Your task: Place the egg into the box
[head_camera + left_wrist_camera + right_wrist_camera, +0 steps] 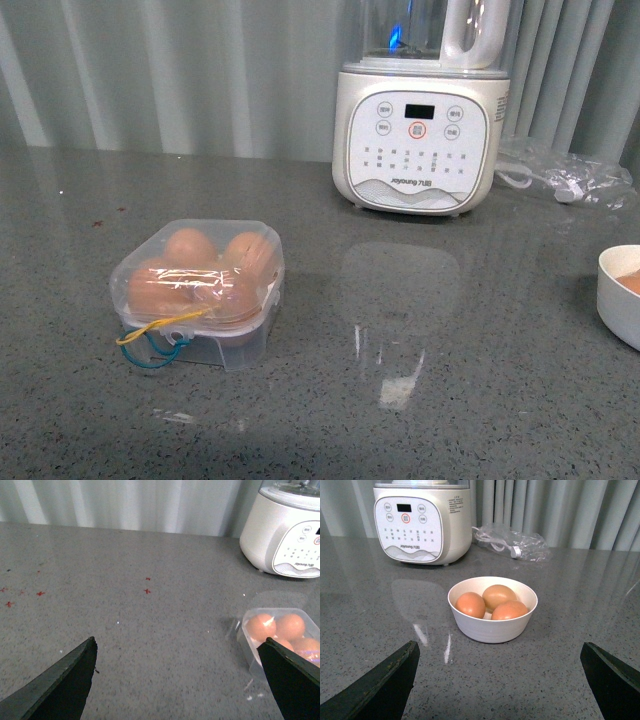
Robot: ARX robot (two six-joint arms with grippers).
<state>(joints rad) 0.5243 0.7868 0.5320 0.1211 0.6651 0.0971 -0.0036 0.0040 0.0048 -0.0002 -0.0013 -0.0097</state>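
The clear plastic box (236, 345) stands on the grey counter left of centre, lid down, with a yellow cord (160, 327) and a blue cord (152, 358) at its front. Several orange-brown eggs (188, 246) fill it under the lid. The box (249, 650) also shows in the left wrist view, beside one finger of my open, empty left gripper (180, 640). My right gripper (500, 643) is open and empty, facing a white bowl (490, 630) that holds three more eggs (498, 596). Neither gripper shows in the front view.
A white Joyoung blender (415, 130) stands at the back of the counter. A clear plastic bag with a white cable (565, 175) lies to its right. The bowl (615, 295) sits at the front view's right edge. Small red marks (147, 591) dot the counter.
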